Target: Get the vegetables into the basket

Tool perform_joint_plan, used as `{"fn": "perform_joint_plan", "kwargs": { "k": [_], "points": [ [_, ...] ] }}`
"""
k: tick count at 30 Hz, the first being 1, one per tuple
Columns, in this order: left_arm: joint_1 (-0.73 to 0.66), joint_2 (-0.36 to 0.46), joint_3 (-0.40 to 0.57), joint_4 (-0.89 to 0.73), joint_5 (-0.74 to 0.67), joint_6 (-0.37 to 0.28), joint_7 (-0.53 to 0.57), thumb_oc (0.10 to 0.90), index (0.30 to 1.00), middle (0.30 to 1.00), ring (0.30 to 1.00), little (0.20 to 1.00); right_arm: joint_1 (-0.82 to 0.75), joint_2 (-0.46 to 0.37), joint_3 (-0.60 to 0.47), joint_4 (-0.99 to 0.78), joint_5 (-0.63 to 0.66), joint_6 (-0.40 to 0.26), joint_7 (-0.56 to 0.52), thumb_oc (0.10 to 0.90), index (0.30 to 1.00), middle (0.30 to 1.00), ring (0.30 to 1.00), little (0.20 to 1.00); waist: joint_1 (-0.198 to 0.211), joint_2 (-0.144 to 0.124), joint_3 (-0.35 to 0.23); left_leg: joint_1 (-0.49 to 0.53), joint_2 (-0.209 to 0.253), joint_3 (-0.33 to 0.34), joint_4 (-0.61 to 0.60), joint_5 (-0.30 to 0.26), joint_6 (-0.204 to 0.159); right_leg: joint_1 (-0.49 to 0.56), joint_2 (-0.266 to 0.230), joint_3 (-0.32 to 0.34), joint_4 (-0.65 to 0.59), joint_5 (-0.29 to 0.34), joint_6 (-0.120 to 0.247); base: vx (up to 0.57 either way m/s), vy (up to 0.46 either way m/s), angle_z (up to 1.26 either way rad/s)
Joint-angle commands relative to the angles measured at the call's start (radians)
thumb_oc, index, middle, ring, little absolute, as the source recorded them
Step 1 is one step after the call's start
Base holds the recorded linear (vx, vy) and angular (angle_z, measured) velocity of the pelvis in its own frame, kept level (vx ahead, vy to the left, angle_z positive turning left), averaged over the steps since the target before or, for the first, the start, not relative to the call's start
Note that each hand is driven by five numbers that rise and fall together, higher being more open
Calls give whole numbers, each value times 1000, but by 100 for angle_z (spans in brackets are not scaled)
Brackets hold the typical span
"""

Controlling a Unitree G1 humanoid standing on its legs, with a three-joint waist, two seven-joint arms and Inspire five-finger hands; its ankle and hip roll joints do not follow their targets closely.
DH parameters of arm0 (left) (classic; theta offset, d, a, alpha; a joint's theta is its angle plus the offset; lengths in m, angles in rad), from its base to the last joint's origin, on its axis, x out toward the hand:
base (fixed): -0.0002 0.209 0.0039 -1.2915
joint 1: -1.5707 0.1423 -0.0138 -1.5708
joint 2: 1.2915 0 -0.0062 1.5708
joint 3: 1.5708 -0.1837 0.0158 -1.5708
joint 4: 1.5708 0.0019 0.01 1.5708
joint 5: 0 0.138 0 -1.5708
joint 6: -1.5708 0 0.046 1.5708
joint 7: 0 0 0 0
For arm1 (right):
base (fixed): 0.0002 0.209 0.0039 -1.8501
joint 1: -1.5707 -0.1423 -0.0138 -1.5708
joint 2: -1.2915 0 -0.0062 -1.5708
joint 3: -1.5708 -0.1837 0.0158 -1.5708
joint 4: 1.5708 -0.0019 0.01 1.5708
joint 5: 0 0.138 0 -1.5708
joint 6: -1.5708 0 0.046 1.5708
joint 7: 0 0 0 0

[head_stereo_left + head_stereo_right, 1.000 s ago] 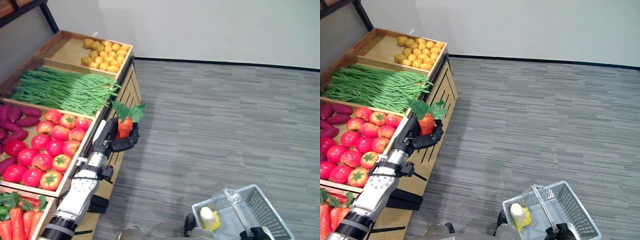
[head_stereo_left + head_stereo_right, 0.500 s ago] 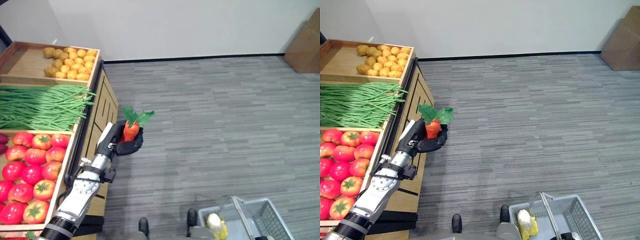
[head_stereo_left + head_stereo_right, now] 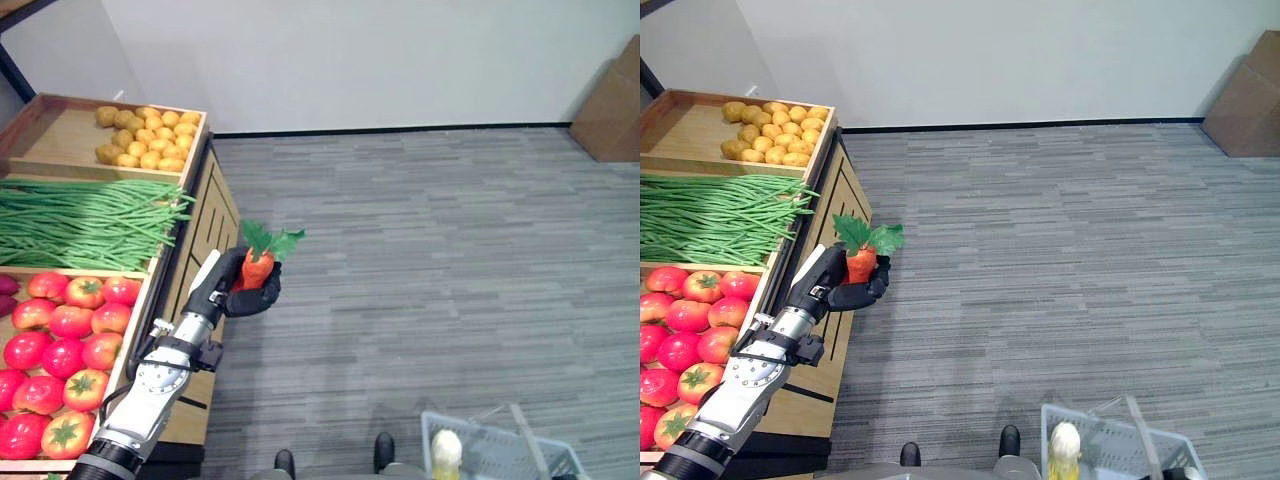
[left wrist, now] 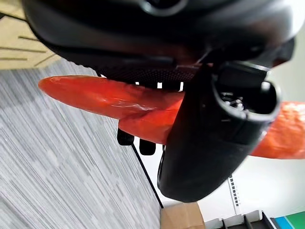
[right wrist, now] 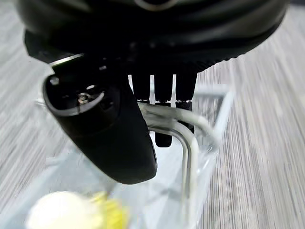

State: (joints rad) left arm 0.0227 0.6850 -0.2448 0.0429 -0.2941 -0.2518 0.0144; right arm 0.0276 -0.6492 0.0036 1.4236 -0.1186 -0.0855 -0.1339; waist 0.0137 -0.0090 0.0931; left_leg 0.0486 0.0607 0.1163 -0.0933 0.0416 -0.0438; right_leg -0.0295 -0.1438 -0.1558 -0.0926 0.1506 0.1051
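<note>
One pale vegetable (image 3: pixel 1064 447) already sits in the basket (image 3: pixel 1160 457) hung from the right hand (image 5: pixel 109 138), while the left hand (image 3: pixel 243 290) clutches a carrot (image 3: pixel 257 268) beside the stall, well short of it.

To my left stood a wooden produce stand (image 3: pixel 205 215) divided into trays. The far tray held a heap of small potatoes (image 3: pixel 145 135) crowded against its right side, the rest of its wooden floor bare. The next tray carried a spread of green beans (image 3: pixel 85 222), and the one nearer me held red tomatoes (image 3: pixel 60 335). The stand rested on grey carpeted floor (image 3: pixel 440 260), where a cardboard box (image 3: pixel 610 105) sat against the far wall.
</note>
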Motion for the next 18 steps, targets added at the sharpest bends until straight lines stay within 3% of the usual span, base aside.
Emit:
{"fn": "perform_joint_plan", "kwargs": {
  "k": [1,2,6,10,13,18],
  "points": [
    [-124,42,30,-141,-26,-92,-14,400,300,300,300,300,-89,-133,16,-17,-12,-29,-71,400,300,300,300,300,12,-52,-40,-40,47,-17,6,54,-63,80,-59,-7,23,-59,84,-5,-18,3],
    [-129,48,11,-144,-30,-95,-20,400,300,300,300,300,-120,-173,29,-65,-10,-42,-72,400,300,300,300,300,12,-52,-45,-39,49,-15,6,53,-65,81,-58,-8,16,-54,85,0,0,0],
    [-136,55,-5,-157,-21,-97,-14,400,300,300,300,300,-192,-198,83,-171,-10,-61,-79,400,300,300,300,300,15,-51,-51,-34,51,-11,6,49,-65,81,-55,-3,12,-53,84,4,-2,-2],
    [-183,61,-43,-181,21,-111,7,400,300,300,300,300,-280,-249,168,-543,-63,-99,-105,400,300,300,300,300,10,-47,-54,-17,54,2,6,40,-62,85,-52,12,12,-55,81,26,3,-8],
    [-257,65,-109,-188,16,-121,2,400,300,300,300,300,-372,-263,256,-593,-102,-111,-107,400,300,300,300,300,11,-44,-59,-7,51,8,6,33,-58,88,-56,18,10,-55,82,30,12,-4],
    [-356,60,-220,-196,7,-119,-9,400,300,300,300,300,-524,-237,408,-514,-135,-105,-81,400,300,300,300,300,15,-44,-64,1,52,21,6,28,-55,83,-57,36,8,-52,82,6,3,-2]
  ]
}}
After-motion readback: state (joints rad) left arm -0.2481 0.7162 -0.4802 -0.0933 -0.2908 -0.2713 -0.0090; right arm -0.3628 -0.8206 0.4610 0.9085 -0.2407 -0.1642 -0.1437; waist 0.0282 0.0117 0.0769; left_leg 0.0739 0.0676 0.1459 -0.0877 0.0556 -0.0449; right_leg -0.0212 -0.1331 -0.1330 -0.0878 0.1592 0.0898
